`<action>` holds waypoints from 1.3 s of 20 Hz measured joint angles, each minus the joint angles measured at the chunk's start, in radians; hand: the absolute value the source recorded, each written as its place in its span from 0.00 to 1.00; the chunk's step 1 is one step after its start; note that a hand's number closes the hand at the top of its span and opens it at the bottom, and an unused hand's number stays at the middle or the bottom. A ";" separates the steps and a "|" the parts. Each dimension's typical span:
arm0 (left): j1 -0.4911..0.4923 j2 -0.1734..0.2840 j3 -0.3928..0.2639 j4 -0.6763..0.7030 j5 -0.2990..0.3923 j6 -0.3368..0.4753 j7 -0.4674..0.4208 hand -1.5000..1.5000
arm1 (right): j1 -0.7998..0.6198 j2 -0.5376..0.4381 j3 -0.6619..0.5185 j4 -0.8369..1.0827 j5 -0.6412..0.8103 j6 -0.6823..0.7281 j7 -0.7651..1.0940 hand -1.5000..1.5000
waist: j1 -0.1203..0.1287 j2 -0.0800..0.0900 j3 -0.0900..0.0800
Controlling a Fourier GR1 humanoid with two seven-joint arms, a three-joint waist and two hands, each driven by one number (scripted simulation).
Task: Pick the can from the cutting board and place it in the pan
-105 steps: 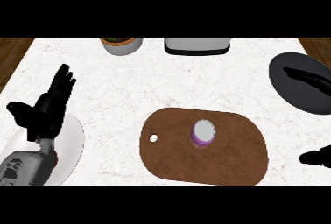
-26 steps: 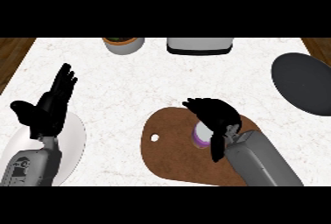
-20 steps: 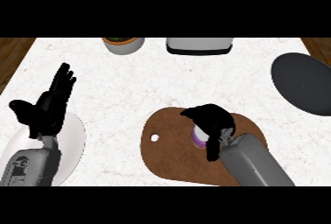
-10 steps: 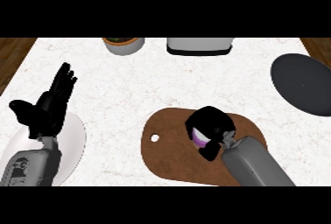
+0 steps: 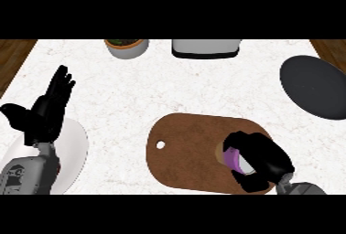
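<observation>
Already my left hand (image 5: 42,114) rested open at the counter's left edge, fingers straight. On the cutting board (image 5: 186,151), my right hand (image 5: 260,160) had curled round the can (image 5: 234,160), which now sat tipped and nearer me than a second before. Carrying it to the pan (image 5: 317,87) remained undone.

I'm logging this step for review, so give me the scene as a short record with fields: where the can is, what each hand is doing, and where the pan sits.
can: purple can, tilted, over the right part of the cutting board
right hand: right hand curled round the can
left hand: left hand open, fingers up, resting at the left edge beside a white plate
pan: dark pan at the counter's right edge, nothing in it
task state: can not yet in the pan
</observation>
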 measured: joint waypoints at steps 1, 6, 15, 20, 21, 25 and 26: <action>-0.007 0.000 0.002 0.017 -0.002 -0.001 -0.009 0.50 | 0.030 -0.013 -0.008 -0.037 0.008 -0.021 0.002 1.00 | -0.004 0.002 0.000; -0.009 0.001 0.005 0.026 -0.008 0.004 -0.013 0.50 | 0.115 -0.049 -0.102 -0.215 0.014 -0.157 -0.020 1.00 | -0.015 0.005 0.002; 0.015 -0.018 -0.021 -0.015 -0.019 0.004 -0.008 0.50 | 0.119 -0.040 -0.383 -0.359 -0.163 -0.220 -0.035 1.00 | 0.001 0.011 0.003; -0.016 -0.023 -0.019 0.017 -0.024 0.009 -0.015 0.50 | -0.013 -0.030 -0.551 -0.254 -0.332 -0.203 -0.016 1.00 | 0.008 0.014 0.002; -0.006 -0.026 -0.022 0.012 -0.024 0.007 -0.017 0.50 | -0.033 -0.028 -0.583 -0.232 -0.371 -0.197 -0.011 1.00 | 0.009 0.014 0.003; -0.014 -0.016 -0.015 0.024 -0.015 -0.009 -0.024 0.50 | -0.148 -0.084 -0.715 -0.022 -0.465 -0.200 -0.065 1.00 | 0.018 0.016 0.003; -0.012 -0.016 -0.015 0.019 -0.015 -0.010 -0.023 0.50 | -0.178 -0.106 -0.736 0.045 -0.466 -0.209 -0.092 1.00 | 0.020 0.016 0.003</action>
